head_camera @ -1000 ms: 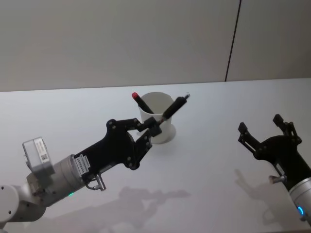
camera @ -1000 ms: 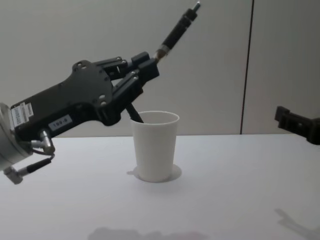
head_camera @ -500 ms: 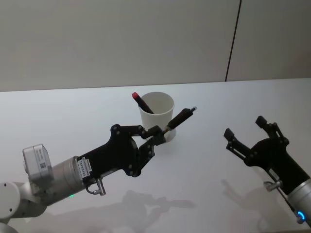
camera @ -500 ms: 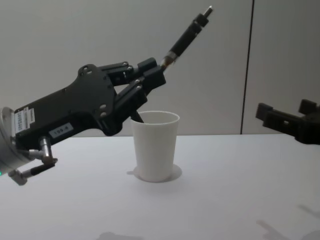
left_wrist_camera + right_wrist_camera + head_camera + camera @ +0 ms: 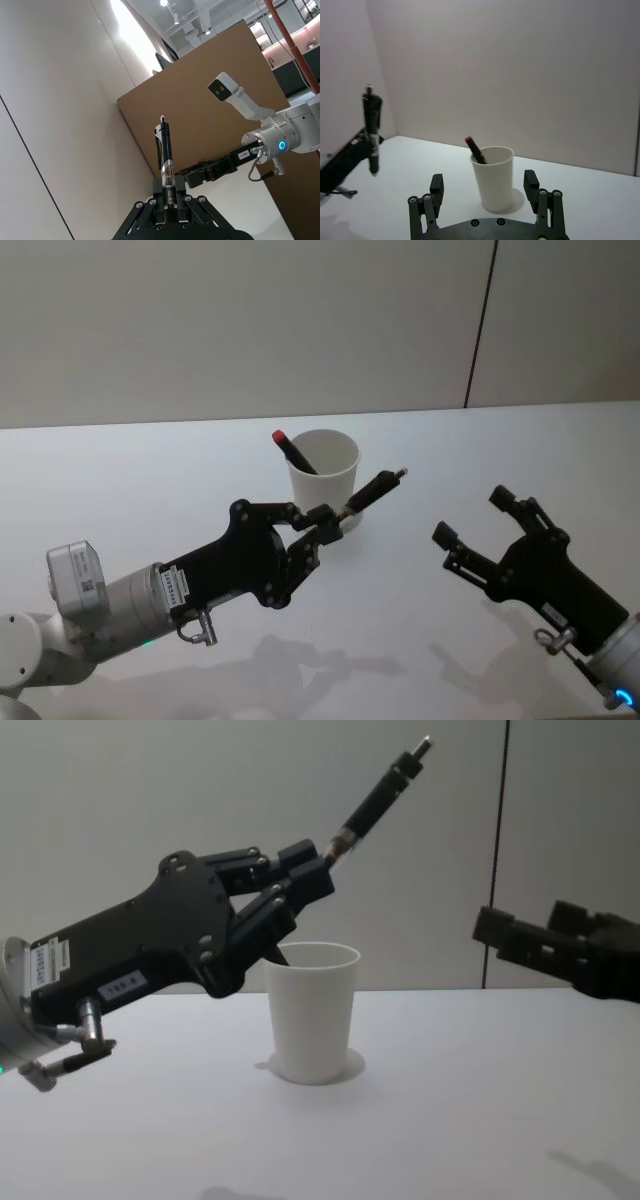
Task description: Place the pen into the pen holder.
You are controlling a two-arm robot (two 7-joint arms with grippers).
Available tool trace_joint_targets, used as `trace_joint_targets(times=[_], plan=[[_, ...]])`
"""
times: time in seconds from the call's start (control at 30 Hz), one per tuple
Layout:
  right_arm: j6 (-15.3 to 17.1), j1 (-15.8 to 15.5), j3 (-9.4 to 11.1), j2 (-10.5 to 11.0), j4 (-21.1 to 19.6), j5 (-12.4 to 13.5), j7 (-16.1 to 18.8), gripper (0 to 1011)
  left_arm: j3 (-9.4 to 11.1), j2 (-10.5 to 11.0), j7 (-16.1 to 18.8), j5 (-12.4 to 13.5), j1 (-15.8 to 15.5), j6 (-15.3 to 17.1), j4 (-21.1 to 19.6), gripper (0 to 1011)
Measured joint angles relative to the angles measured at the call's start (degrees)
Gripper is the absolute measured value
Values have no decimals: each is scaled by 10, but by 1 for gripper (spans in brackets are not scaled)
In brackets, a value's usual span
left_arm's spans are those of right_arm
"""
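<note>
A black pen (image 5: pixel 374 489) (image 5: pixel 383 790) (image 5: pixel 165 160) (image 5: pixel 371 131) is clamped by its lower end in my left gripper (image 5: pixel 327 519) (image 5: pixel 312 870), tilted up and to the right, above and in front of the pen holder. The pen holder (image 5: pixel 324 479) (image 5: pixel 311 1010) (image 5: pixel 495 178) is a white paper cup on the table, and a second black pen with a red cap (image 5: pixel 292 452) (image 5: pixel 475 149) leans inside it. My right gripper (image 5: pixel 486 530) (image 5: pixel 545 945) (image 5: pixel 485 191) is open in the air to the right of the cup, facing it.
The white table (image 5: pixel 150 480) (image 5: pixel 450 1100) carries nothing else. A pale wall with a dark vertical seam (image 5: pixel 480 325) stands behind it.
My right gripper has come in leftward toward the cup. The left gripper with the pen has shifted a little right and toward me, off the cup's mouth.
</note>
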Motion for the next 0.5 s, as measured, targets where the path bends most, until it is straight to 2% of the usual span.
trace_joint_targets(times=[0.5], plan=[[4, 9, -2, 8, 0, 67, 136, 1002, 0, -1, -7, -2, -2, -2, 3, 144]])
